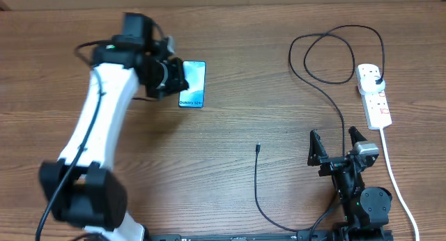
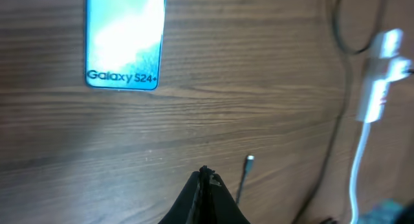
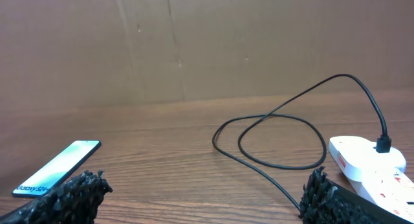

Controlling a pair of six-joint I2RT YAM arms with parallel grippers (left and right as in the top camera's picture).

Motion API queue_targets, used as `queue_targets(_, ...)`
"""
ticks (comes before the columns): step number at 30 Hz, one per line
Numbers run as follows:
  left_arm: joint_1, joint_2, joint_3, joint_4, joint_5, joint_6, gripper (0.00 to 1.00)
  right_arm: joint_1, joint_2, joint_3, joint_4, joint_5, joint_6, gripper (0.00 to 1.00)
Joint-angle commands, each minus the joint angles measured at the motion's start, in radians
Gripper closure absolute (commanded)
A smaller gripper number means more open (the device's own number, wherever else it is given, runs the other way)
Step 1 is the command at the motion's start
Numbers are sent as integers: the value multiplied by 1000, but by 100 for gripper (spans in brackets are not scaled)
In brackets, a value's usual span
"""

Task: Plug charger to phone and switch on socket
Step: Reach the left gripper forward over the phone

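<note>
My left gripper [image 2: 204, 182] is closed on nothing, raised high near the phone [image 1: 192, 83], which lies flat on the table [image 1: 209, 178]. My right gripper [image 1: 333, 136] is spread wide, empty. The charger [image 1: 256, 178] is plugged into the socket [image 1: 376, 105], and its connector tip [image 1: 258, 148] lies loose, well apart from the phone.

Wooden table [image 1: 230, 60] with phone [image 1: 192, 83], charger [image 1: 255, 173], socket [image 1: 374, 95].

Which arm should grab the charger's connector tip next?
Probably right: the right gripper is open and sits nearer the connector tip; the left gripper is shut, up by the phone.
</note>
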Motion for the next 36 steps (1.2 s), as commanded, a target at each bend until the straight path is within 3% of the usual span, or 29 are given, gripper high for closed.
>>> queue_targets(1, -58, 62, 18, 29, -95, -20, 96, 7, -10, -10, 4, 2, -1, 0)
queue_targets(6, -127, 137, 18, 80, -318, -73, 95, 7, -10, -10, 4, 2, -1, 0)
queue_targets(7, -138, 149, 18, 89, -364, -79, 86, 7, -10, -10, 4, 2, -1, 0)
queue_targets(10, -165, 193, 18, 116, -504, -79, 18, 7, -10, -10, 4, 2, -1, 0)
queue_targets(11, -171, 209, 18, 125, -542, -79, 4, 7, -10, -10, 4, 2, -1, 0)
queue_targets(12, -175, 224, 18, 138, -571, -79, 0, 7, -10, -10, 4, 2, -1, 0)
queue_targets(26, -173, 425, 18, 366, -586, 80, 0, 7, -10, -10, 4, 2, -1, 0)
queue_targets(32, -172, 446, 18, 339, -581, 90, 8, 7, -10, -10, 4, 2, -1, 0)
queue_targets(36, -172, 446, 19, 271, -478, 90, 14, 7, -10, -10, 4, 2, -1, 0)
